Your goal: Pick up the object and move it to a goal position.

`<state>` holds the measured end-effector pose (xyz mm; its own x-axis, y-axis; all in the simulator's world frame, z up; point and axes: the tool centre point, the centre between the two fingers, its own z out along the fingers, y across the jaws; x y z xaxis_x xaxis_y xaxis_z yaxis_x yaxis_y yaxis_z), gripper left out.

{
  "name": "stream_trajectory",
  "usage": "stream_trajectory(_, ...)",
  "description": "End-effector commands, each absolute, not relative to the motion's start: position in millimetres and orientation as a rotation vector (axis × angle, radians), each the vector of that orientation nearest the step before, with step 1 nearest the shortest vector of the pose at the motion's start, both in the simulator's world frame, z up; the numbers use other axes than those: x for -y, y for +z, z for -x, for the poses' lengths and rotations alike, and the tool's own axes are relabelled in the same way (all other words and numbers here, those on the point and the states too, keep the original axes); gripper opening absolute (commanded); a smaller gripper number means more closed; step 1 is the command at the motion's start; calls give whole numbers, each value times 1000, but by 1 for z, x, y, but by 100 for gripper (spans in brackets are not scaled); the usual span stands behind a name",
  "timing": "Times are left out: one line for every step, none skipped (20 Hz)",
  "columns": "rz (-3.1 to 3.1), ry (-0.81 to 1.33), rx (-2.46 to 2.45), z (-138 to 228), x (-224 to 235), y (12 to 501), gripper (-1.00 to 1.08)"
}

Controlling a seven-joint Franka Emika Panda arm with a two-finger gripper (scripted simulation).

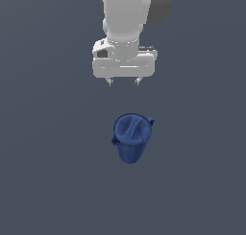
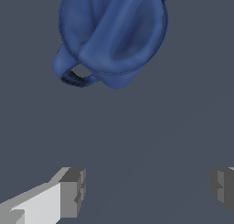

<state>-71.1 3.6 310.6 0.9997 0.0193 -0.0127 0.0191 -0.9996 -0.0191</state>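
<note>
Simulated test scene, not real room. Evidence: flat, uniform grey-blue ground fills both views, no walls, furniture or horizon. Rendered white arm with smooth shading above gripper. Below gripper, lone faceted dark blue cup, low-polygon look. Blocky grey fingertips in wrist view. Possibly bare tabletop; cannot tell.

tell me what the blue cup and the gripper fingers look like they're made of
Blue cup: looks like matte plastic or rough clay; its surface is faceted and uneven with no shine. It is a simulator render, so this is uncertain.
Gripper fingers: look like hard plastic or painted metal, with flat blocky faces in pale grey and darker grey tips.
</note>
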Motion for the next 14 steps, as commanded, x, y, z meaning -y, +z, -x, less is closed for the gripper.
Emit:
stream_trajectory(3122,20,30,71,-4,311,28)
stream_trajectory(3122,20,30,71,-4,311,28)
stream_trajectory(3123,20,27,71,-4,310,28)
stream_trajectory(3124,19,23,71,-4,310,28)
stream_trajectory(3125,19,18,70,-4,310,28)
stream_trajectory(3126,18,11,70,-4,310,28)
stream_trajectory(3127,17,2,70,-5,310,28)
stream_trajectory(3129,16,-8,69,-5,309,28)
stream_trajectory(3131,15,-19,68,-5,309,28)
stream_trajectory(3133,13,-32,68,-6,308,28)
stream_trajectory(3135,11,-47,67,-6,308,28)
stream_trajectory(3137,9,-63,66,-7,307,28)
stream_trajectory(3139,7,-80,65,-8,306,28)
stream_trajectory(3142,4,-100,64,-8,306,28)
